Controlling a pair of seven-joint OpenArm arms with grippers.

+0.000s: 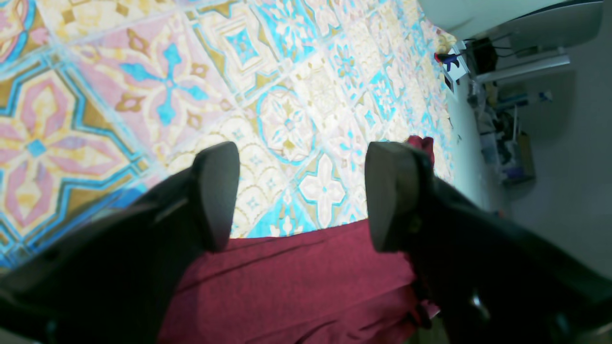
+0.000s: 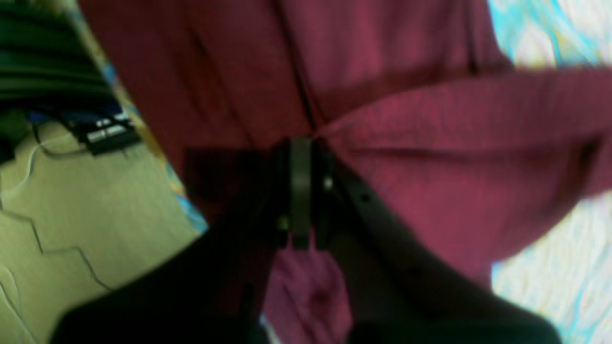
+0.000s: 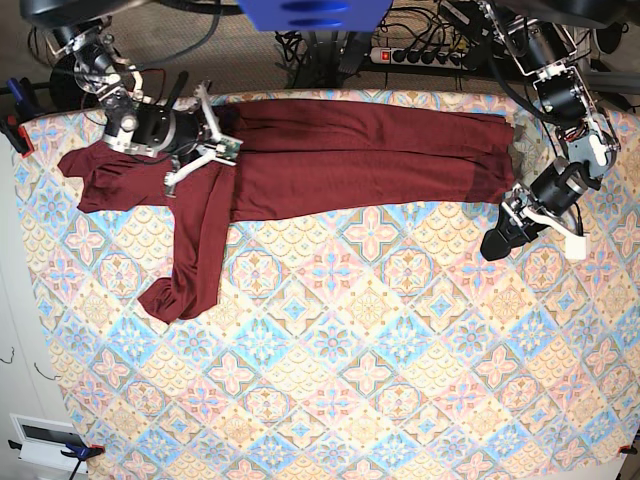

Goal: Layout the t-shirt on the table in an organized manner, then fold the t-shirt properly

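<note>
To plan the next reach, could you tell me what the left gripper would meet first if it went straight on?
Probably the bare table: the left gripper, jaws open, points past the t-shirt hem at patterned cloth, though depth is unclear.

Robotics lab, power strip (image 3: 425, 55) and cables behind tile-patterned table (image 3: 330, 400)

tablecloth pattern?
The tablecloth shows pastel blue, pink and cream diamond tiles with floral medallions, seen best in the base view.
</note>
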